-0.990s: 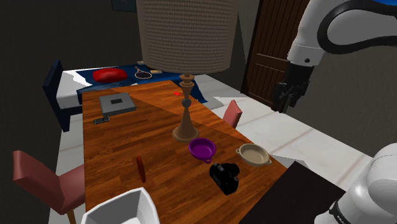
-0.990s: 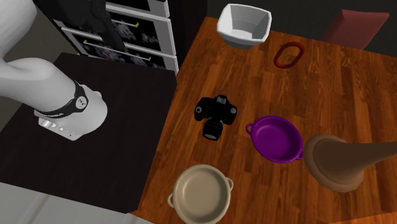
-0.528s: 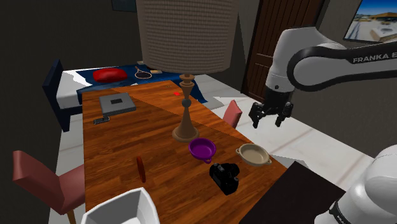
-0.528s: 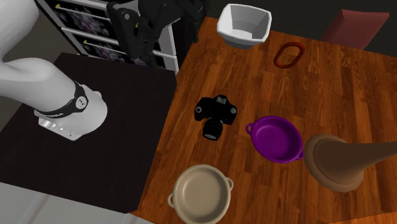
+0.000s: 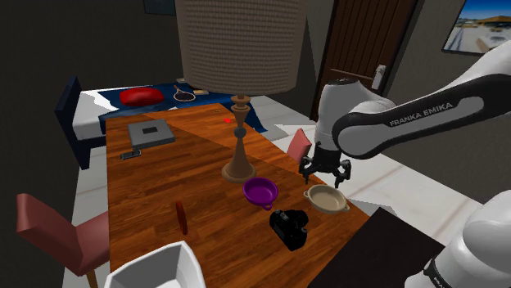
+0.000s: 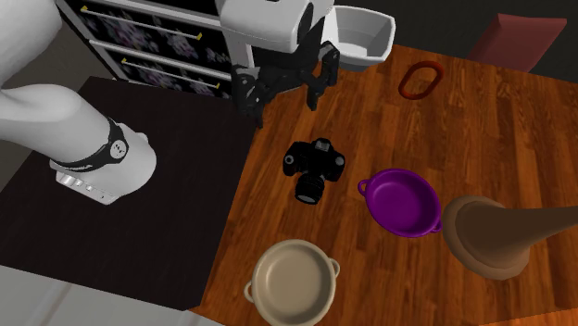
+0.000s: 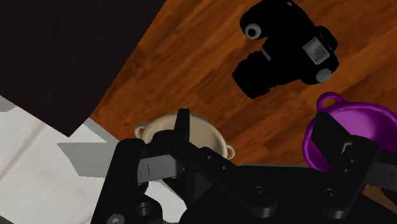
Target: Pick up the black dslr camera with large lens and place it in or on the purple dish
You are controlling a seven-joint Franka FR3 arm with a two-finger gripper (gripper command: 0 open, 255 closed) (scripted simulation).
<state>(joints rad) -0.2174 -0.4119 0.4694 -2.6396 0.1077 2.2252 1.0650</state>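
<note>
On the desk (image 5: 176, 176), the purple dish (image 5: 260, 193) sits left of the nearby black camera (image 5: 289, 228), while the empty hand (image 5: 325, 172) hovers wide-open above a beige bowl (image 5: 326, 198) further right; seemingly the approach stage, needing a descent onto the camera.

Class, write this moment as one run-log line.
gripper: open, empty | camera: on table, ungrasped | purple dish: empty, beside camera
</note>
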